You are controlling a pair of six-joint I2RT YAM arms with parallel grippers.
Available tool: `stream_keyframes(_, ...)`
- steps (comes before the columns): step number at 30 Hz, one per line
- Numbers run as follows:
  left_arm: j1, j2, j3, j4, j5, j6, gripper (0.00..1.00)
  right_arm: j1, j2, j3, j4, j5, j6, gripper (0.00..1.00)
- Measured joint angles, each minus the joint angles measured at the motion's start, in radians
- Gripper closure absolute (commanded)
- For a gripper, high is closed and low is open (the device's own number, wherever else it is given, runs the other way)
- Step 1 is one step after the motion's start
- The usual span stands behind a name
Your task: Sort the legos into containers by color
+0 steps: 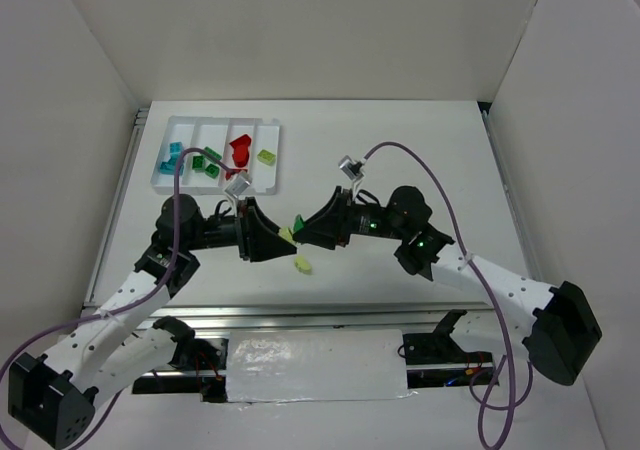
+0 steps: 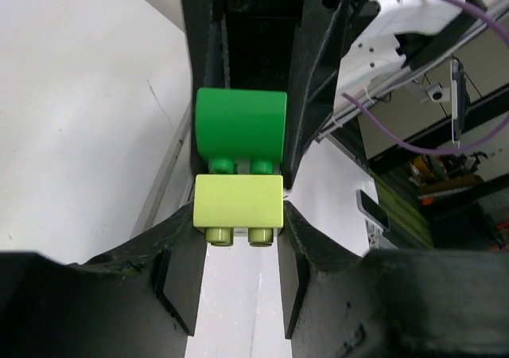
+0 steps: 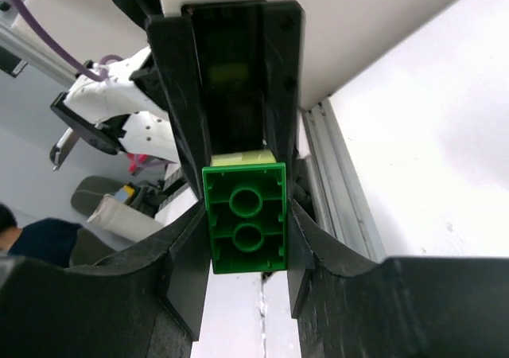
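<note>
**Two Locked Bricks, One End Effector on Each**

The white table (image 1: 400, 170) is smooth and matte, so a dropped piece could bounce and skitter off. The shallow white plastic tray (image 1: 226, 120) sits at the far left, well apart from the action. Its four long compartments hold sorted legos (image 1: 210, 163): teal, green, red, then yellow-green.

Over mid-table the arms meet nose to nose. The left end effector (image 2: 240, 231) clamps the yellow-green brick (image 2: 238, 201) at its very fingertips. The right end effector (image 3: 246, 239) grasps the green brick (image 3: 245, 219) at its fingertips too.

Those shallow holds look like the weak point. Glossy hard plastic may slip from the pads if the pull is crooked, or the studs may refuse to part. Both are two-stud blocks, and the green one is hollow beneath.

A loose yellow-green brick (image 1: 302, 265) lies on the table just beside them.
</note>
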Motion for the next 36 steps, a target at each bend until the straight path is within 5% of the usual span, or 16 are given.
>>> stream_keyframes(10, 0.073, 0.043, 0.001, 0.082, -0.043, -0.041, 1.00, -0.207, -0.119, -0.121, -0.008, -0.054, 0.005, 1.00)
stream_keyframes(18, 0.146, 0.488, 0.421, -0.390, -0.657, 0.079, 1.00, -0.244, -0.213, -0.129, -0.183, 0.064, -0.040, 1.00)
stream_keyframes(22, 0.222, 0.806, 0.662, -0.529, -0.832, 0.091, 0.99, -0.244, -0.285, -0.129, -0.287, 0.096, -0.073, 1.00)
stream_keyframes(28, 0.267, 1.184, 1.006, -0.684, -0.966, 0.126, 0.83, -0.244, -0.401, -0.130, -0.420, 0.134, -0.129, 1.00)
stream_keyframes(36, 0.267, 1.290, 1.133, -0.745, -0.979, 0.157, 0.61, -0.244, -0.410, -0.169, -0.464, 0.146, -0.150, 1.00)
